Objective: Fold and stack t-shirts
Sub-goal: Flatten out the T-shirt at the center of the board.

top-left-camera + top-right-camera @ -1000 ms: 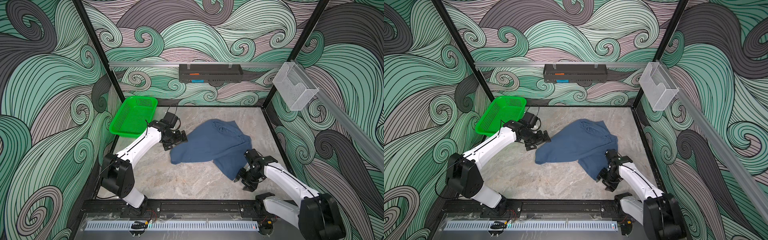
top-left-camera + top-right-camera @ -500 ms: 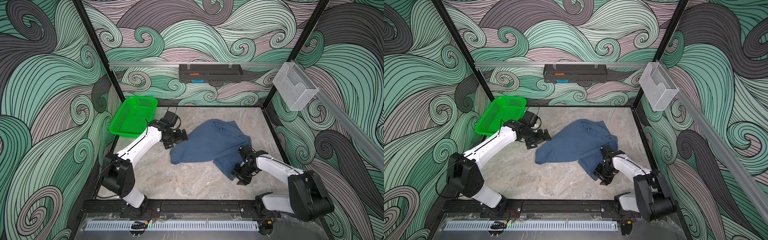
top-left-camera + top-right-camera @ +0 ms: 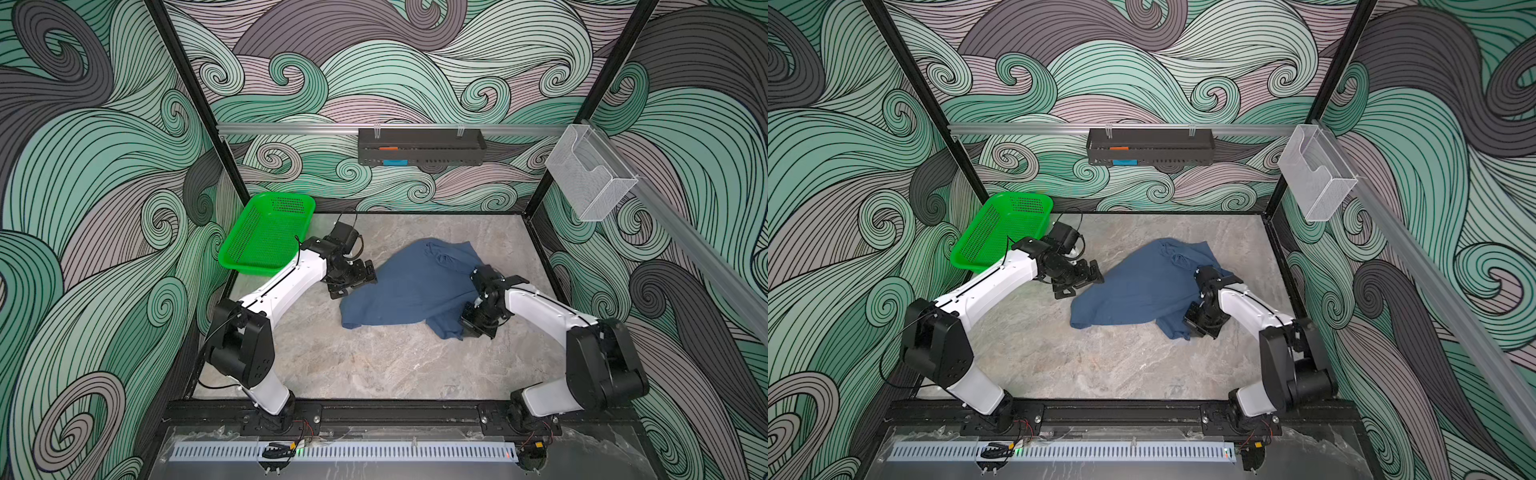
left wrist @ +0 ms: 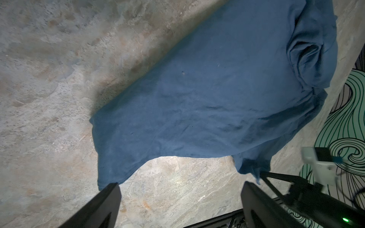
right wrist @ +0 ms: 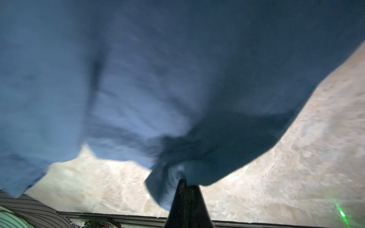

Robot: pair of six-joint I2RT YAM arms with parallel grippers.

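A slate-blue t-shirt (image 3: 415,286) (image 3: 1142,286) lies crumpled in the middle of the marble table, in both top views. My left gripper (image 3: 355,282) (image 3: 1079,282) hovers at the shirt's left edge. It stands open, and in the left wrist view only bare table lies between the fingers of the gripper (image 4: 180,189), with a corner of the t-shirt (image 4: 207,94) just past one fingertip (image 4: 110,189). My right gripper (image 3: 471,326) (image 3: 1194,324) is at the shirt's near right corner. In the right wrist view this gripper (image 5: 184,182) is shut on a bunched fold of the t-shirt (image 5: 177,98).
A green basket (image 3: 266,237) leans at the back left corner, close behind my left arm. A black tray (image 3: 419,145) hangs on the back wall and a clear bin (image 3: 590,174) on the right rail. Bare table (image 3: 374,365) stretches in front of the shirt.
My right gripper has shut on the shirt's near right corner and moved toward the back with it. The left arm has barely moved and stays open.
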